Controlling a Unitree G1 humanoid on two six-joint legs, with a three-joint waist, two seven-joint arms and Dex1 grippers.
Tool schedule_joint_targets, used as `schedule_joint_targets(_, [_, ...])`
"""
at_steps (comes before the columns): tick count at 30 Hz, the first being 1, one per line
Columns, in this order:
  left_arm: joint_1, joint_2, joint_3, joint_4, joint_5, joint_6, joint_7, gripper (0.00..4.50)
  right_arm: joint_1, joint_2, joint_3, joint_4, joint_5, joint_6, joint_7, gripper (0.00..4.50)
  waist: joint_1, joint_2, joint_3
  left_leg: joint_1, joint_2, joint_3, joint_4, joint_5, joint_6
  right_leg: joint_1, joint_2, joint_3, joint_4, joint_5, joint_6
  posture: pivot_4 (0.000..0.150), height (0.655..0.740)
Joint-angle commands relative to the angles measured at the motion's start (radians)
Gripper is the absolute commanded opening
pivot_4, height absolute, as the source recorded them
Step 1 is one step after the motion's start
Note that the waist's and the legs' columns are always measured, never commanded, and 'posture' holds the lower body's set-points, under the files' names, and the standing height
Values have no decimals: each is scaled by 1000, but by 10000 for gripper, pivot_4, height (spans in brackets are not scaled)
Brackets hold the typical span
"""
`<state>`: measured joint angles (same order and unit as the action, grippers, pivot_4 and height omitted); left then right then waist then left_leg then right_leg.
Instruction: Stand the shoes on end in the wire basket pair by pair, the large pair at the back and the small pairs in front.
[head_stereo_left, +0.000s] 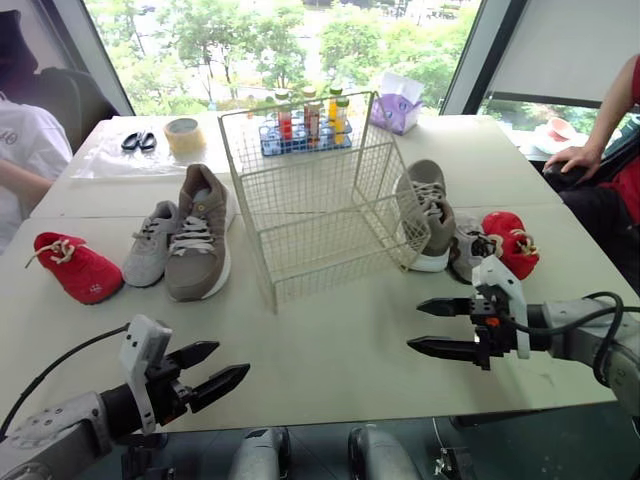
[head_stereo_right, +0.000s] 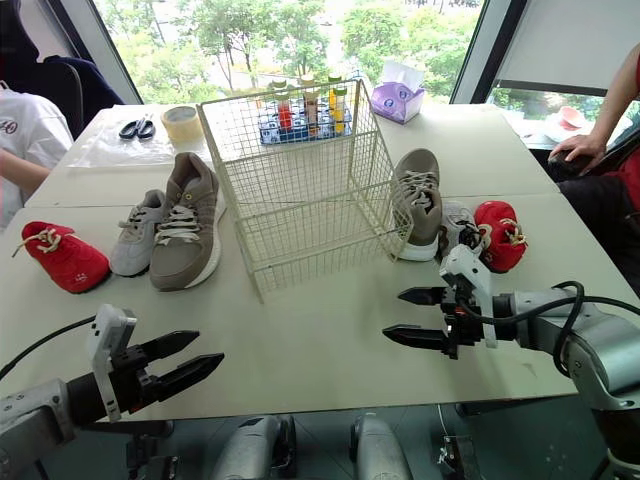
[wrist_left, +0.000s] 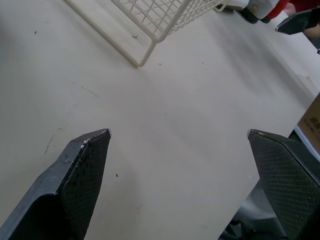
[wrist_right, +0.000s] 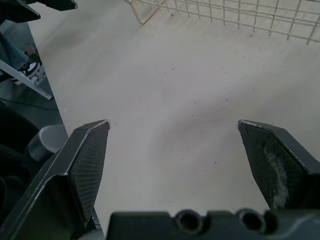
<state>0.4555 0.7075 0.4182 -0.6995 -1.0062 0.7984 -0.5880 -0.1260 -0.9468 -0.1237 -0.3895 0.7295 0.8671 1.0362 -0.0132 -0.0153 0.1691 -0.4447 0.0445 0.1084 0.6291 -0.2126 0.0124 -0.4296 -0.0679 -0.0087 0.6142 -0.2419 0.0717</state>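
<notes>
An empty white wire basket stands mid-table. To its left lie a large taupe shoe, a small grey shoe and a small red shoe. On its right, the other large taupe shoe leans against the basket, with a small grey shoe and a small red shoe beside it. My left gripper is open near the front edge, left of centre. My right gripper is open in front of the right-hand shoes, holding nothing.
Behind the basket stand a blue rack of bottles, a tissue box, a tape roll and scissors. A person sits at the left; another person's hand rests at the right.
</notes>
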Motion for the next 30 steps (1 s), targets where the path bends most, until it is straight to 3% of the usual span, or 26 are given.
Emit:
schedule_joint_targets(1, [11,4,23,-20,3,-17,-6,45000,-19,-13,-1,-15,2,-14,17,44387,0,0,0,0,0,0,0,0,0,0,0,0,0,0,0,1500,7351])
schedule_joint_targets(17, [-20,-8,36,0,-12,-28,0,45000,-91,-11,32,14,-43,-37,9,44387,-1,0,0,0,0,0,0,0,0,0,0,0,0,0,0,1500,7351])
schedule_joint_targets(24, [-21,12,20,31,45,-46,-35,45000,-140,-83,30,17,-61,-23,51,44387,0,0,0,0,0,0,0,0,0,0,0,0,0,0,0,1500,7351])
schedule_joint_targets(27, [-66,65,78,46,-5,-21,-68,45000,-227,-192,29,18,-45,-13,153,44387,0,1,0,0,0,0,0,0,0,-1,0,0,0,0,0,1500,7351])
schedule_joint_targets(30, [-106,165,178,46,-92,21,-131,45000,-421,-260,76,85,-58,-20,248,44387,-4,1,1,0,1,0,1,0,0,-6,0,0,1,1,-1,1500,7351])
